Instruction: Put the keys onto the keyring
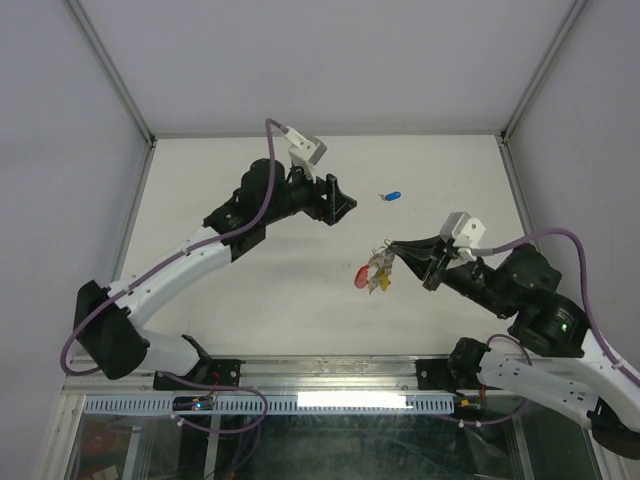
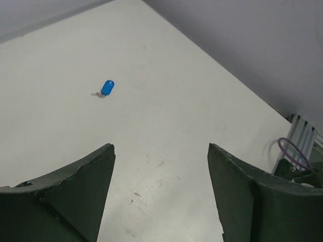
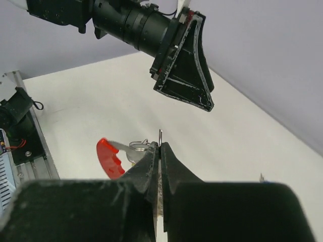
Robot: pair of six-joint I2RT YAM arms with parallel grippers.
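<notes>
Silvery, thin and wiry, the small metal keyring (image 3: 160, 134) stood edge-on in the right pincer (image 3: 160, 150), whose tips were closed on it. A tiny red-headed key (image 3: 108, 157) hung from the ring to one side, and the top view showed a yellow-headed key (image 1: 381, 284) bunched with it. The third, a tiny blue-headed key (image 2: 107, 87), lay flat and alone on the white table (image 2: 166, 101). It was well apart from the ring and ahead of the left pincer (image 2: 160, 148), which hovered empty with its jaws spread wide.

Judging by its size, the blue key would be very light and stiff. Its smooth plastic head seemed likely to skid or flip on the table when nudged. The head looked the best place to take hold, across its flat sides, leaving the threading hole free; where that hole sat was too small to make out. The ring itself would probably be springy and slippery, and, held by so little, it could twist in the grip if pushed hard. A gentle, well-centred close seemed called for.
</notes>
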